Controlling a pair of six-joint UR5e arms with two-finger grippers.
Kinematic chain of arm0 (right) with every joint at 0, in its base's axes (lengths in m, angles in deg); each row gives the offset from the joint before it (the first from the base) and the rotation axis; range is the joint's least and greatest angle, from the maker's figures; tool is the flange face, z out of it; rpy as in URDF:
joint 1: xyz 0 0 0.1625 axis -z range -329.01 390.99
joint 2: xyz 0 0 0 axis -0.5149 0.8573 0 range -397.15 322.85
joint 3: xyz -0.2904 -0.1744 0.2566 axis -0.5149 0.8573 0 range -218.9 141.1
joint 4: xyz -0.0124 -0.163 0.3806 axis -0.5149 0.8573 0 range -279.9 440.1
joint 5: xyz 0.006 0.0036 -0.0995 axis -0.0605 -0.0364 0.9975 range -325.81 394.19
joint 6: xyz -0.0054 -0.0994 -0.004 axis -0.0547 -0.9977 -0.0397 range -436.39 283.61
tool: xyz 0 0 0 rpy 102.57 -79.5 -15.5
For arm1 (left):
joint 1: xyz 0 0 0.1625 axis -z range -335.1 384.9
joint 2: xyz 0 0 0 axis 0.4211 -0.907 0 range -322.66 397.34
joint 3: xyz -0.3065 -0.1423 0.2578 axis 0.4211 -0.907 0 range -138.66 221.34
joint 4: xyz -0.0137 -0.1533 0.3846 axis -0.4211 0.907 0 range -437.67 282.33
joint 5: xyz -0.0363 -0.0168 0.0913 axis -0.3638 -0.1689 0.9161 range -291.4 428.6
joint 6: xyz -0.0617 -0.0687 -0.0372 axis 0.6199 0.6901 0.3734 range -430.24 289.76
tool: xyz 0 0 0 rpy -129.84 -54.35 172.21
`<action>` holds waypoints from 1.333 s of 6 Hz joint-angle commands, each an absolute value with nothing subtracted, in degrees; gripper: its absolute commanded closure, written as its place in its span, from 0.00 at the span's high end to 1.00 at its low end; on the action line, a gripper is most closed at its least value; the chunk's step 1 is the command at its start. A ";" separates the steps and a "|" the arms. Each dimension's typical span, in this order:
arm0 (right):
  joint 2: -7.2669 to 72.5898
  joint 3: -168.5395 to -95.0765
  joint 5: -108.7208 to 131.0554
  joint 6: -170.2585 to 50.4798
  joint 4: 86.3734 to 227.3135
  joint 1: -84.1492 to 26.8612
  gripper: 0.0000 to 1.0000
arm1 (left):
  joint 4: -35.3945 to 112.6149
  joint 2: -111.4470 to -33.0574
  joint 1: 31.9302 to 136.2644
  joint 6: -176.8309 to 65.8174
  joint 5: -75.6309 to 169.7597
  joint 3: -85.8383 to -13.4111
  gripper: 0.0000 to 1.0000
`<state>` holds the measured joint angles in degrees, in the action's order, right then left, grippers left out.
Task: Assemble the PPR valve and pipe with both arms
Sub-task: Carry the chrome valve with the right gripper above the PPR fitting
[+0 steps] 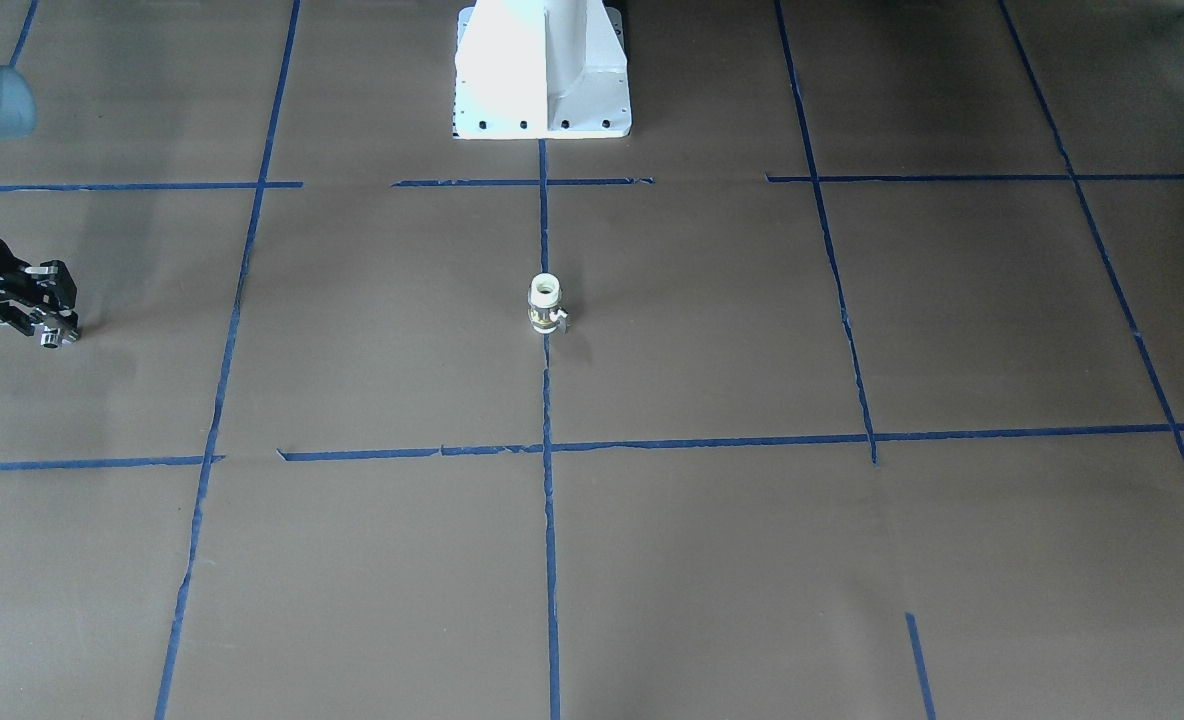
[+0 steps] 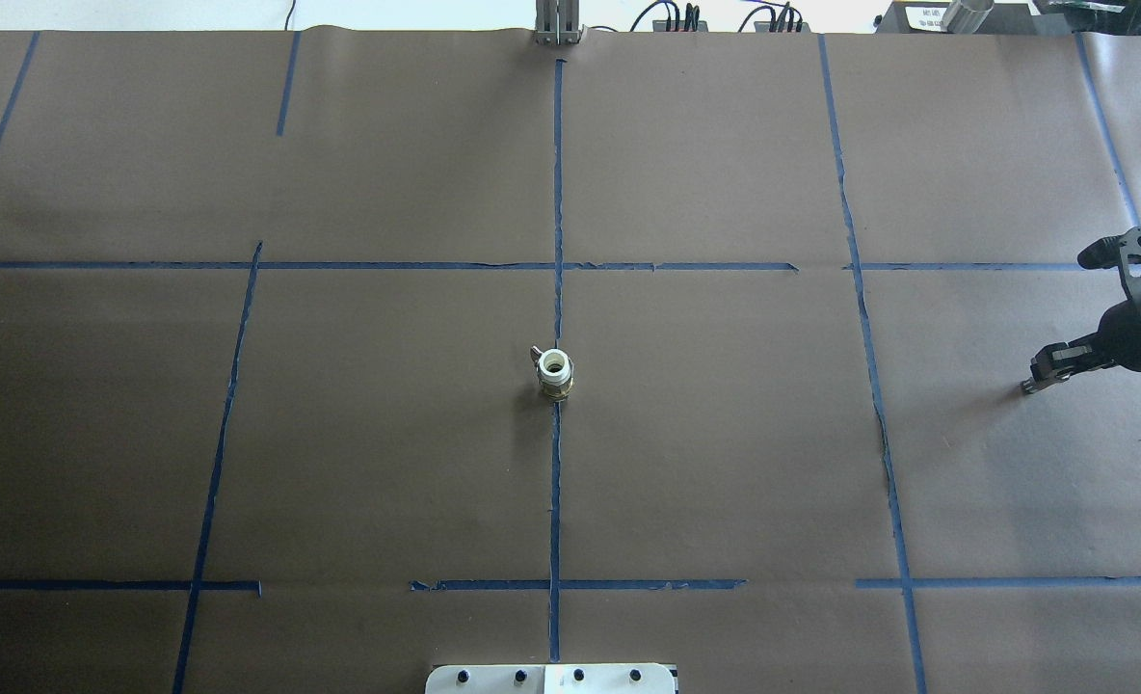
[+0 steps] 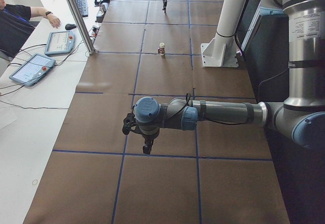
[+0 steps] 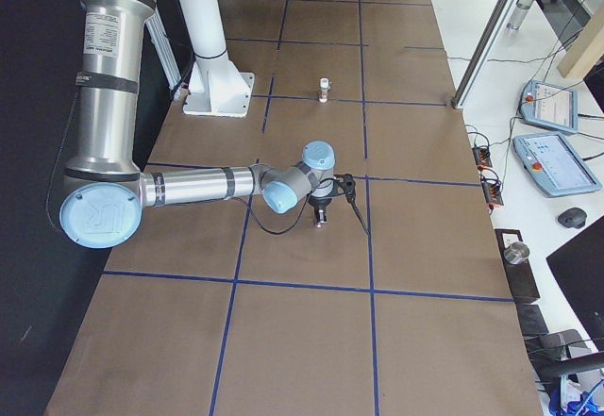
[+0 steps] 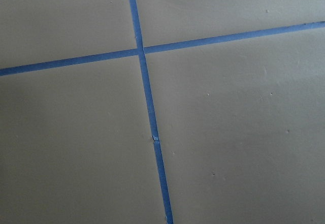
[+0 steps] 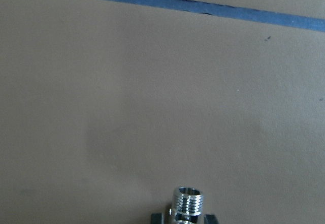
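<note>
The PPR valve [image 1: 546, 305] stands upright at the table's centre on the middle blue tape line, white end up, its small lever to the side; it also shows in the overhead view [image 2: 555, 371]. My right gripper [image 1: 52, 332] is far off at the table's right side, low over the paper [image 2: 1038, 379], closing on the silver threaded pipe [image 6: 188, 201]. My left gripper [image 3: 147, 147] shows only in the exterior left view, hovering above the paper near that end; I cannot tell whether it is open or shut. The left wrist view shows only paper and tape.
The white pedestal base [image 1: 542, 70] stands at the robot's edge, behind the valve. Blue tape lines [image 2: 557, 193] grid the brown paper. An aluminium post [image 3: 76, 16], tablets [image 3: 29, 67] and an operator [image 3: 15, 21] are beyond the far edge.
</note>
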<state>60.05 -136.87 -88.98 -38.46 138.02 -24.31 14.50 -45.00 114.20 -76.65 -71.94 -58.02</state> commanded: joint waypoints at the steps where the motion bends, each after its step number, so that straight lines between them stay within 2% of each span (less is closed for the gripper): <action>1: 59.97 -138.56 -88.94 -38.25 138.02 -24.38 0.00 | 14.44 -44.92 114.20 -76.65 -71.94 -58.24 1.00; 2: 59.19 -141.44 -89.99 -37.64 140.80 -24.38 0.00 | 14.44 -44.84 114.29 -76.65 -71.94 -58.50 1.00; 4: 45.45 -143.93 -90.44 -32.92 158.16 -24.30 0.00 | 13.65 -44.57 114.29 -73.78 -70.89 -58.76 1.00; 6: 36.90 -143.84 -90.09 -22.32 162.61 -20.98 0.00 | 13.91 -44.13 114.20 -74.01 -63.61 -58.94 1.00; 8: 24.01 -143.93 -84.77 -3.70 169.95 -13.34 0.00 | 13.74 -44.48 114.20 -73.32 -64.20 -59.20 1.00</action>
